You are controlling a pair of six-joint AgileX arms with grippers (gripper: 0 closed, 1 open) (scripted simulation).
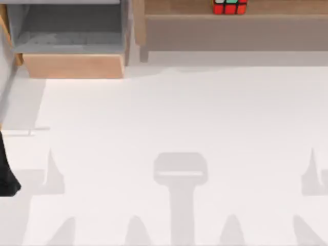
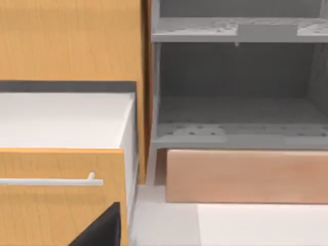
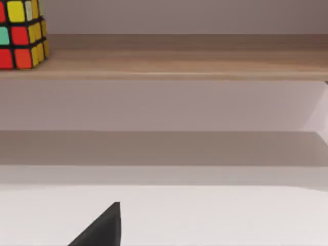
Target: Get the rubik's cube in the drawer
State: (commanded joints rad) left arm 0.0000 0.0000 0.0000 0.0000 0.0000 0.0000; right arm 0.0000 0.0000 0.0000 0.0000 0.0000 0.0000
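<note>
The rubik's cube [image 1: 230,6] rests on a long brown shelf [image 1: 287,9] at the back of the table; the right wrist view shows the rubik's cube [image 3: 20,36] with red, yellow and green stickers on the shelf board [image 3: 179,57]. The drawer [image 1: 74,65] stands pulled out at the far left, with an orange front panel and a white inside. From the left wrist, the drawer [image 2: 246,177] is ahead to the left. My left arm [image 1: 7,171] is at the table's left edge. A black part of the left gripper [image 2: 100,231] and of the right gripper [image 3: 100,228] shows, both far from the cube.
An orange cabinet [image 2: 66,41] with a white pulled-out drawer and a white bar handle [image 2: 48,181] stands beside the grey shelf unit in the left wrist view. The white tabletop [image 1: 179,113] lies open between the arms and the furniture along the back.
</note>
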